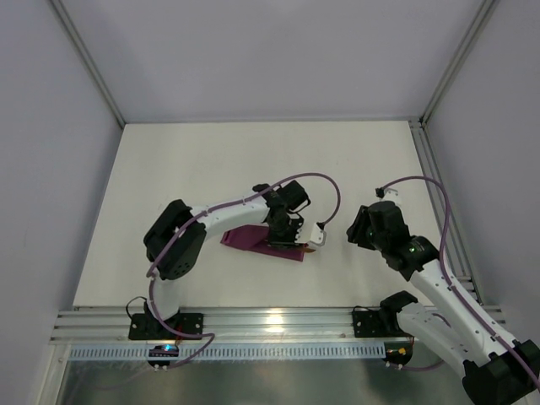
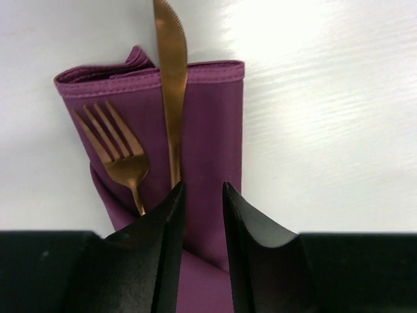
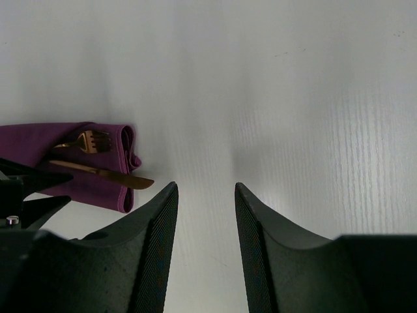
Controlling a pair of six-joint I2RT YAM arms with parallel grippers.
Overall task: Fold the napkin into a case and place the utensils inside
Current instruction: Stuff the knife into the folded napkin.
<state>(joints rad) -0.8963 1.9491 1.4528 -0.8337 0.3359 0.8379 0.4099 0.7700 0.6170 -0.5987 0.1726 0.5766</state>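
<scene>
The knife (image 2: pixel 171 78) lies lengthwise on the case (image 2: pixel 212 117), dead ahead of the nearer left pincer (image 2: pixel 202 189), slightly parted and empty; the right pincer (image 3: pixel 206 189) gapes well apart.

The flat, matt white worktop (image 1: pixel 211 160) is walled by pale panels on three sides, and a ribbed aluminium rail (image 1: pixel 278 321) runs along its near edge. One thing lies directly on it: a narrow maroon-purple case (image 2: pixel 215 124) of folded, layered cloth, towards the near middle and slanted against the rail's line. A slim copper-coloured knife (image 2: pixel 171 59) and a small-tined copper-coloured fork (image 2: pixel 117 147) rest side by side on the cloth, apart from each other. The knife's blade tip reaches past the hemmed end of the case, out over bare white surface — the fork's tines lie within the cloth.
</scene>
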